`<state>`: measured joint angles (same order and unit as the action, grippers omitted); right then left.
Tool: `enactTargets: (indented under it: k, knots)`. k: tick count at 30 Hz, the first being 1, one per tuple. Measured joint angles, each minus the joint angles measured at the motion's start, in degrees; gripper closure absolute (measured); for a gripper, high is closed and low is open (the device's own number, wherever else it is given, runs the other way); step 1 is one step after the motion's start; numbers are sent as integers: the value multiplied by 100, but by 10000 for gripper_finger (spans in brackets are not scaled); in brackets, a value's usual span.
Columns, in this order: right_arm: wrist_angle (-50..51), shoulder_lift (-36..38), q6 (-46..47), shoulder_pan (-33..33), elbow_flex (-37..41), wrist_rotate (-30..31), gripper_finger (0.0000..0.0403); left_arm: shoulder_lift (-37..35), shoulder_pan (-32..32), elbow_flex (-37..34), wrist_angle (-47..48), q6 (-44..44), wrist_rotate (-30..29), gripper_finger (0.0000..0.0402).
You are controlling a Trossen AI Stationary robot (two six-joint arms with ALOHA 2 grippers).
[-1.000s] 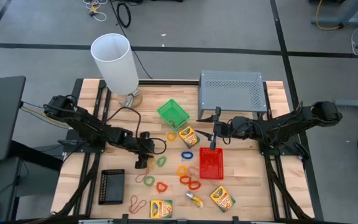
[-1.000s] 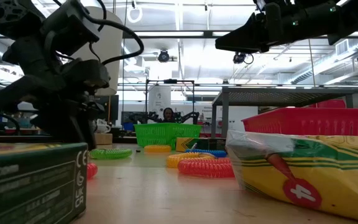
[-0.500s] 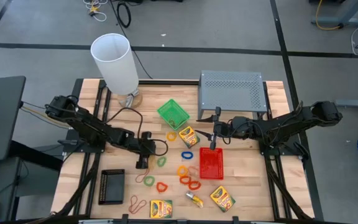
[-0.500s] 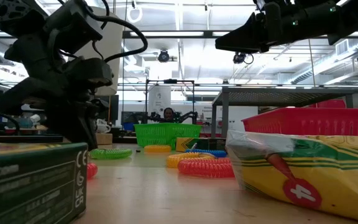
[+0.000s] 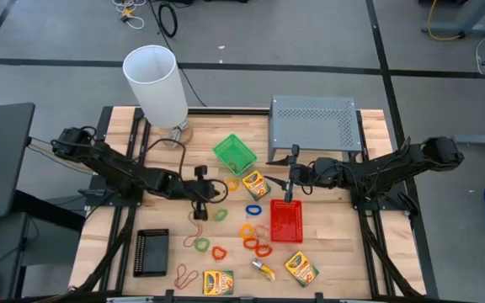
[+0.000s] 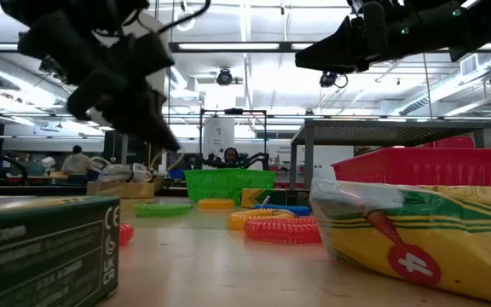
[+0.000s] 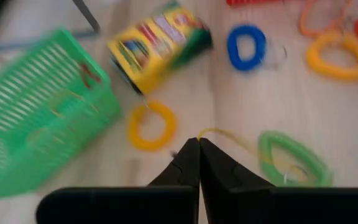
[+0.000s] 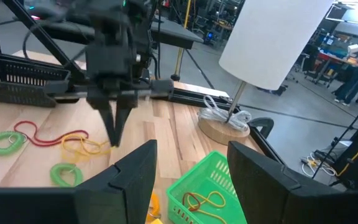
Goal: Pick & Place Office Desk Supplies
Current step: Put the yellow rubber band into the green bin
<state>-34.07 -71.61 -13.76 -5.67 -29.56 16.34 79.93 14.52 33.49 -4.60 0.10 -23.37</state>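
Observation:
My left gripper (image 5: 199,209) is shut on a thin tan rubber band (image 7: 229,138), between the black tray (image 5: 151,252) and the green loop band (image 5: 219,216); the right wrist view shows the left gripper (image 8: 113,140) pointing down. My right gripper (image 5: 289,199) hangs open and empty over the far edge of the red tray (image 5: 285,220). The green tray (image 5: 233,152) holds rubber bands (image 8: 201,200). A crayon box (image 5: 255,183) lies beside a yellow loop (image 5: 232,183) and a blue loop (image 5: 253,209). My left gripper pinches the tan rubber band at one end (image 7: 207,132) between its two fingertips, coming from above and pointing down. The band runs slack from the tips down toward the table, where the remainder of the band (image 8: 82,146) lies next to a red band.
The tall white cylinder (image 5: 160,84) stands at the far left, the grey perforated riser (image 5: 313,124) at the far right. Two more crayon boxes (image 5: 218,282) (image 5: 301,268) and orange and red loops (image 5: 255,240) lie near the near edge.
My left gripper has risen from the table and moved toward the far edge and a little right, having shut, drawing one end of the tan rubber band up with it. My right gripper has kept still.

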Motion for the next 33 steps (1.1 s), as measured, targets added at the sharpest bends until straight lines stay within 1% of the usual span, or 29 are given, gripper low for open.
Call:
enactTargets:
  k: [8,11,19,23,28,33]
  knots:
    - [5,0,-6,0,0,-7,197,-121,-159,520,11,696,-356,400]
    - [11,0,-4,0,0,-11,197,-121,-277,743,42,1105,-525,400]
    - [19,0,-8,0,0,-20,197,-121,-765,1417,175,2058,-689,401]
    - [21,0,-17,0,0,-2,197,-121,-1133,1695,270,2582,-819,401]
    - [40,0,-17,0,0,-2,197,-121,-1779,1786,262,2908,-720,401]
    - [40,0,-42,0,0,-2,197,-113,-2399,1787,256,2822,70,401]
